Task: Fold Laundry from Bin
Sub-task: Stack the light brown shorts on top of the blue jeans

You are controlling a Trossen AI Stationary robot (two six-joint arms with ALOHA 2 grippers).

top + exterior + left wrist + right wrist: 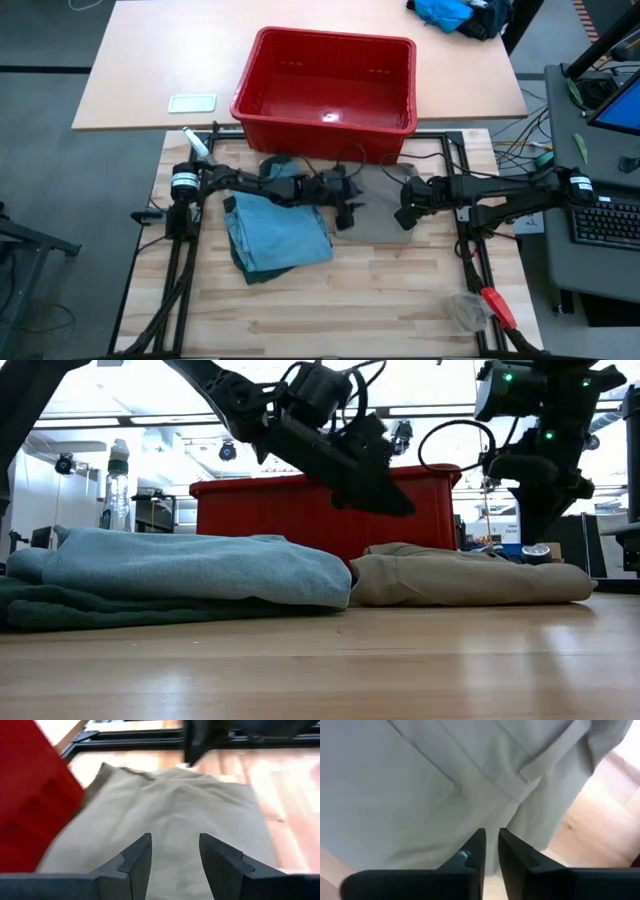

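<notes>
My landmark is the red bin (328, 82). It stands at the far edge of my wooden surface (350, 310), and in the high view I see nothing inside it.

In front of the bin, near its right half, the khaki piece (470, 578) lies flat on the surface. Next to it, in front of the bin's left half, there is a folded stack: the light blue denim trousers (280, 228) lie on top and the dark green shorts (60, 608) are under them. In the low view the edge of the trousers touches the khaki piece.

My left claw (347, 212) hangs above the left end of the khaki piece, in front of the middle of the bin. Its fingers (136, 862) are spread apart, and I see only the cloth between them; they hold nothing.

My right claw (405, 215) is above the right end of the khaki piece, in front of the bin's right corner. Its fingers (476, 851) are almost pressed together, with only a thin gap. The cloth is visible through this gap, but they pinch none of it.

Behind the bin, at the far right corner of the other table, a bright blue cloth heap (445, 12) lies.
</notes>
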